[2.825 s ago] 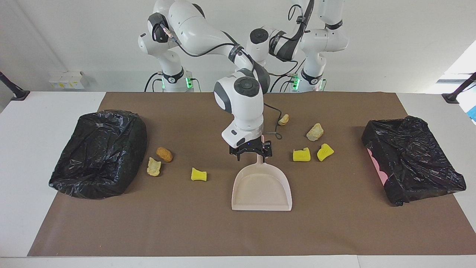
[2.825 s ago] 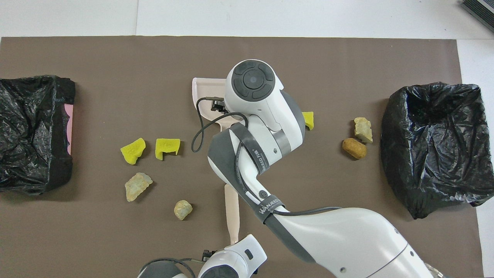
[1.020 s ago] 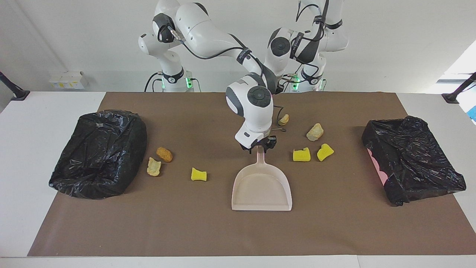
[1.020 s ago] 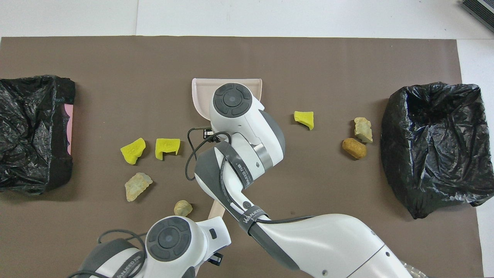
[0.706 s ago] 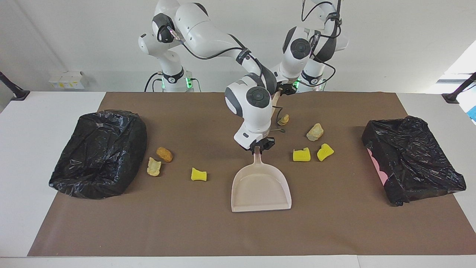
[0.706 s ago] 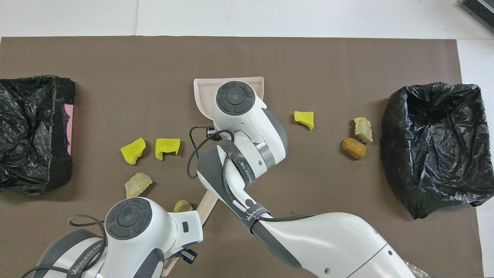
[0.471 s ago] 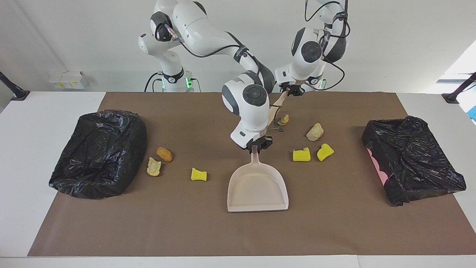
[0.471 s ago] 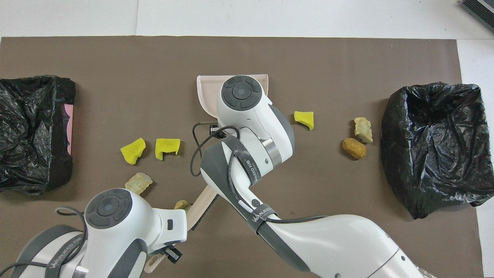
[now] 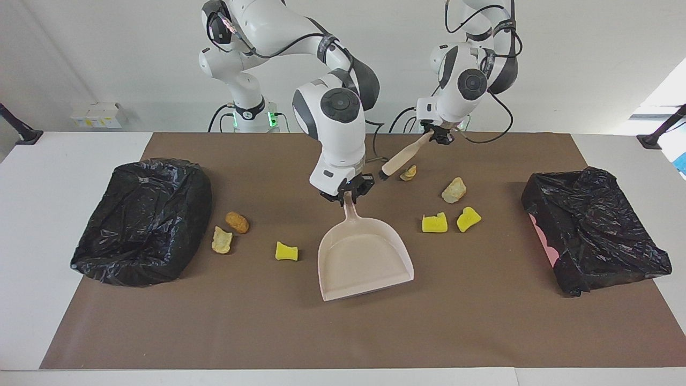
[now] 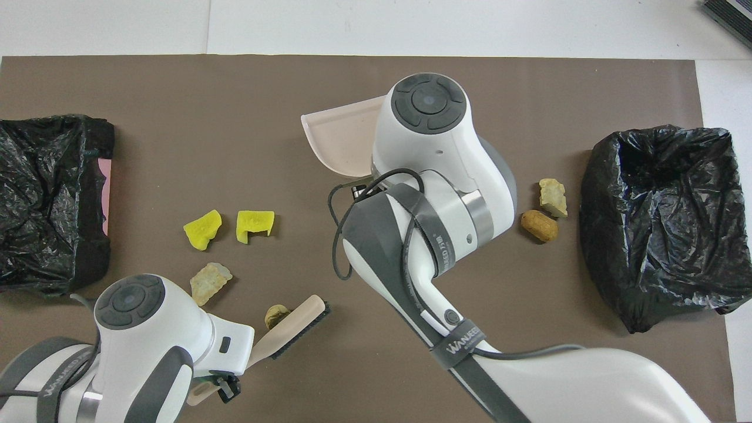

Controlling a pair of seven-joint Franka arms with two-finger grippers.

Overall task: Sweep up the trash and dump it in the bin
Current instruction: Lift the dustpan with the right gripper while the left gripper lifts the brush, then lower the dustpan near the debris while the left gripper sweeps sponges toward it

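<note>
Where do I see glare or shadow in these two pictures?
Facing view: bright window glare at the edge past the left arm's end; the dustpan casts a soft shadow on the brown mat. Overhead view: the black bin bags glint; shadows are faint.

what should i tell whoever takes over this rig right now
Right gripper: shut on the dustpan handle, pan tilted over mid-mat.
Left gripper: shut on the brush handle, bristle end beside a tan scrap.
Trash: seven scraps on the mat, four toward the left arm's end, three by the bin at the right arm's end.
Done: both tools picked up.
Left: sweep every scrap into the pan, then dump; a second bin sits at the left arm's end.
</note>
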